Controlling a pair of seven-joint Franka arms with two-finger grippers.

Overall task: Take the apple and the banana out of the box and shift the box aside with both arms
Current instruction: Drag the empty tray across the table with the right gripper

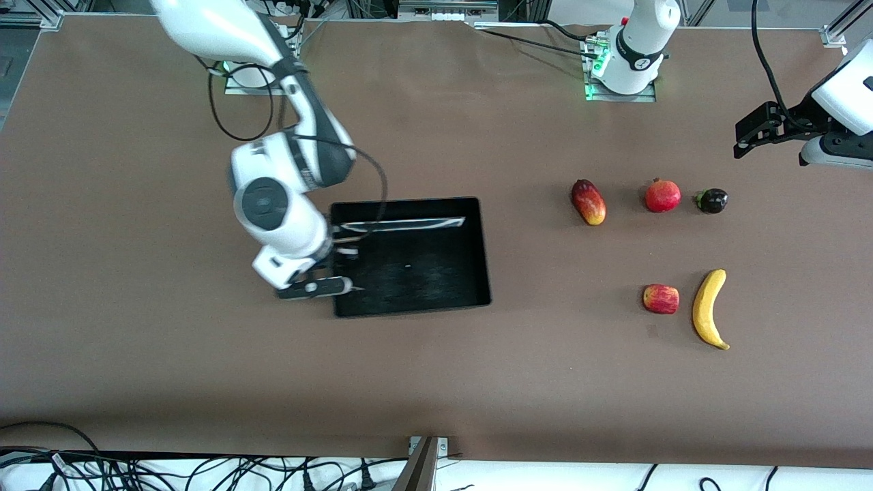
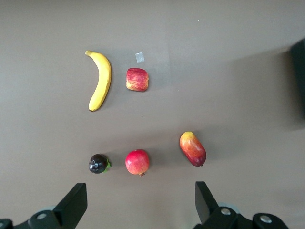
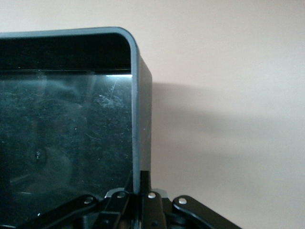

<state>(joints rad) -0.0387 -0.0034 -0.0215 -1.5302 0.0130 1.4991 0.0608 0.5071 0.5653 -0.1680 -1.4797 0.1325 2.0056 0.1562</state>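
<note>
The black box (image 1: pixel 485 252) sits mid-table. My right gripper (image 1: pixel 335 262) is shut on the box wall (image 3: pixel 141 119) at the right arm's end, one finger inside and one outside, as the right wrist view (image 3: pixel 141 183) shows. The red apple (image 1: pixel 661 299) and the yellow banana (image 1: pixel 707 308) lie side by side toward the left arm's end. My left gripper (image 1: pixel 750 133) hangs open and empty high over that end of the table. In its wrist view the apple (image 2: pixel 137 79) and banana (image 2: pixel 101 81) show well clear of the open gripper (image 2: pixel 141 195).
A mango (image 1: pixel 588 202), a pomegranate (image 1: pixel 663 196) and a small dark fruit (image 1: pixel 712 200) lie in a row, farther from the front camera than the apple and banana. Bare brown table separates the box from the fruits. Cables run along the table's near edge.
</note>
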